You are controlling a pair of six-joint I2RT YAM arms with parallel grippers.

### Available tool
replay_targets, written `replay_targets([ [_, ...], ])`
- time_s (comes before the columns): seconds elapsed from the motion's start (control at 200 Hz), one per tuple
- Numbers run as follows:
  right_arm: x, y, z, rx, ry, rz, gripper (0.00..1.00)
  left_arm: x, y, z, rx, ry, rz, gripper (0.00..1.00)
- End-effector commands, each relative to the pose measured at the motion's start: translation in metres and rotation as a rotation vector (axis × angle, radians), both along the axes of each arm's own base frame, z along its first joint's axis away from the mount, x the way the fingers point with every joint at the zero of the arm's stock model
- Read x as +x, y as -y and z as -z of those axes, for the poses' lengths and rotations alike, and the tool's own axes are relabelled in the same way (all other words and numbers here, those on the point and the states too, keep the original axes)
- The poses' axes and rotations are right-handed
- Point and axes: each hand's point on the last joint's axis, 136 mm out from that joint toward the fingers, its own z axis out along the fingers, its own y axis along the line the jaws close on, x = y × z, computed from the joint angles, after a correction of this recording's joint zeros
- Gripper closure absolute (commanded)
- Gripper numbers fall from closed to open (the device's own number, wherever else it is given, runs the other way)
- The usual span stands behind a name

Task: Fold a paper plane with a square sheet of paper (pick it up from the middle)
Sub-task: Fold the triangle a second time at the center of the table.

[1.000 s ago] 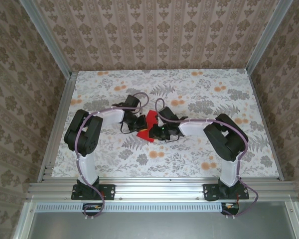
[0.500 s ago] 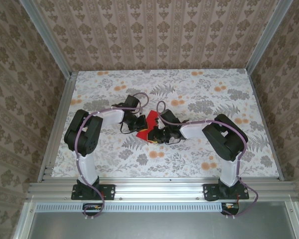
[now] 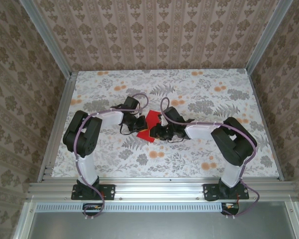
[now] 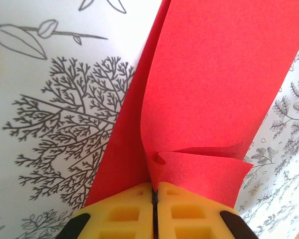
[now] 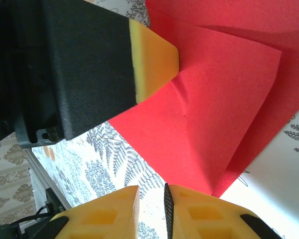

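The square sheet of paper point(image 3: 150, 121), bright red, lies mid-table between both grippers, folded into loose layers with creases rather than a paper plane. In the left wrist view the paper point(image 4: 214, 74) rises in a curled flap, and my left gripper point(image 4: 153, 185) is shut on its pinched fold. In the right wrist view my right gripper point(image 5: 152, 189) stands slightly open with bare table in the gap, and the paper's point(image 5: 214, 99) corner rests by its right finger. The left gripper's yellow pad point(image 5: 154, 59) presses the paper's far edge. From above, the left gripper point(image 3: 139, 124) and right gripper point(image 3: 158, 131) flank the paper.
The floral-patterned table point(image 3: 199, 159) is bounded by an aluminium frame point(image 3: 57, 124) and wallpapered walls. Both arms bend inward toward the centre, cables looping over them. Open table lies to the front, back and sides.
The right arm's elbow has swung out to the right and its wrist has shifted by the paper. Its jaws have parted a little. The left gripper keeps its hold.
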Motion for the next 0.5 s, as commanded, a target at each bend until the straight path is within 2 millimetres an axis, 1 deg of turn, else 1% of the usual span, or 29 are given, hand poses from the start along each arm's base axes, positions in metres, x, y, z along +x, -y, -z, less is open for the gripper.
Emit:
replay_targets([
  [0.0,-0.01,0.002,0.018,-0.033,-0.05,-0.014,0.79,-0.011,-0.007,0.007,0.032,-0.017,0.0,0.92],
  [0.27,-0.031,-0.003,0.036,-0.014,-0.129,-0.066,0.8,-0.014,-0.011,0.011,0.039,-0.025,-0.019,0.92],
  [0.37,-0.035,-0.003,0.04,-0.016,-0.143,-0.078,0.8,-0.014,-0.011,0.012,0.039,-0.025,-0.022,0.92],
  [0.495,-0.037,0.002,0.051,-0.058,-0.162,-0.071,0.81,-0.015,-0.011,0.011,0.035,-0.025,-0.022,0.92],
])
